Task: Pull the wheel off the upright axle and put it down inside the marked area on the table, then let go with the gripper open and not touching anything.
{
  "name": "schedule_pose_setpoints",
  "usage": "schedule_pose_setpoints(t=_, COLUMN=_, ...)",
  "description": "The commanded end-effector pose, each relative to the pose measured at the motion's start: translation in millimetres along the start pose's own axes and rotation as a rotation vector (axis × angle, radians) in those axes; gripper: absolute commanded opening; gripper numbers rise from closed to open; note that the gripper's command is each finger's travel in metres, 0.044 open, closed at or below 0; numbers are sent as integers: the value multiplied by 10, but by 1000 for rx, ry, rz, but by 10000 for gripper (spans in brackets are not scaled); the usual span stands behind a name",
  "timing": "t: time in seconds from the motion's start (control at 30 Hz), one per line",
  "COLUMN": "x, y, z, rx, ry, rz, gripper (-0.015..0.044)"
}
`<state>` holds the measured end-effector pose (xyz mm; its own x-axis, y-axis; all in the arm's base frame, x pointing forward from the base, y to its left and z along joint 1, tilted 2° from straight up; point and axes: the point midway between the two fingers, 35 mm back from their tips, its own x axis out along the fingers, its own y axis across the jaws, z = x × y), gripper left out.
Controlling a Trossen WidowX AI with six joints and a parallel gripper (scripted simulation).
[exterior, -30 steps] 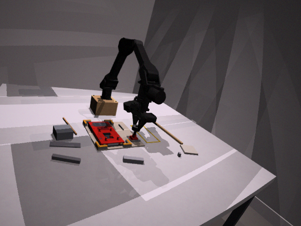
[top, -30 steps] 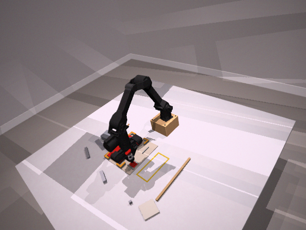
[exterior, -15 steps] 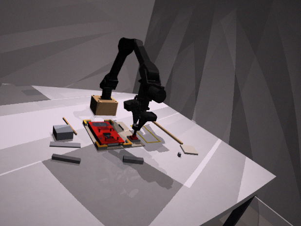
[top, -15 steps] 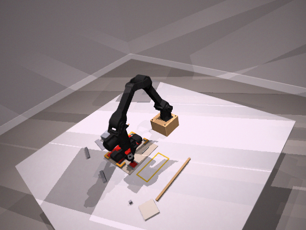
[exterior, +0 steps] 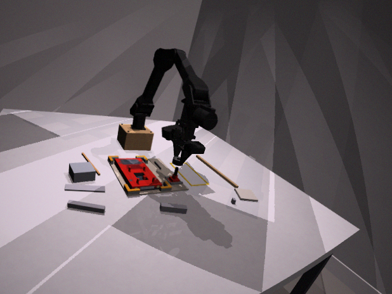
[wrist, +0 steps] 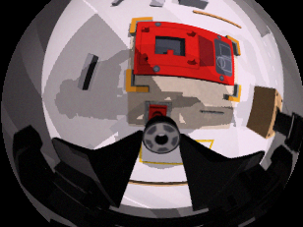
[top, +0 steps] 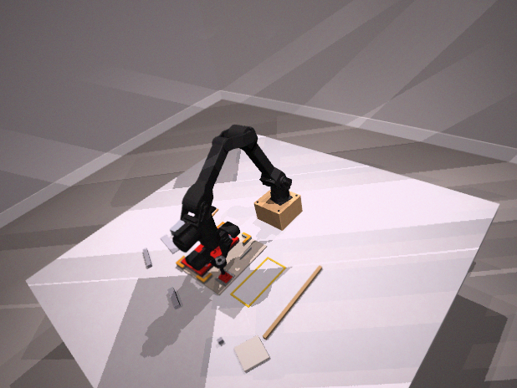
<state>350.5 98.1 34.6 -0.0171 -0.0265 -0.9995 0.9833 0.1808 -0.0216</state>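
Here the black arm bends over from its tan wooden base block (exterior: 127,142) and points its claw (exterior: 177,162) straight down above the near end of a beige board (exterior: 177,187) on the tabletop (exterior: 285,222). The claw is closed partway around the wheel (wrist: 159,137), a small grey disc with a dark hub hole, seen square-on in the wrist view between the two dark fingers. In the exterior view the wheel hangs above the upright axle (exterior: 175,172), a short dark pin standing on a little red foot (exterior: 174,180); whether the wheel's hub has fully cleared the pin's tip cannot be told. The marked area (exterior: 203,184), a yellow-outlined rectangle, lies on the tabletop just beside the board, on the side away from the red plate (exterior: 127,165).

That red plate (held by orange corner brackets (exterior: 131,189)) fills most of the board and carries dark recesses and small screw dots. No writing, brand or label can be read on it or anywhere else; the only pale marks are lines on the plate's grey panel and a small patch on the arm's forearm (top: 191,214), too small to make out.

Scattered round about are a grey block (exterior: 82,171), flat grey bars (exterior: 85,206), a long wooden rod (exterior: 217,171), a pale square tile (exterior: 246,194) and a tiny dark cube (exterior: 233,200).
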Motion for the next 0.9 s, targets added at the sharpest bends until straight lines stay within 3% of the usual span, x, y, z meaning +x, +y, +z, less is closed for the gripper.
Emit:
schedule_pose_setpoints(t=0.0, x=-216, y=3, z=0, rx=4, ry=-1, rz=18, gripper=0)
schedule_pose_setpoints(t=0.17, x=-163, y=-10, z=-38, rx=-1, ry=1, rz=13, gripper=0)
schedule_pose_setpoints(t=0.87, x=-224, y=-555, z=-981, rx=4, ry=7, rz=13, gripper=0)
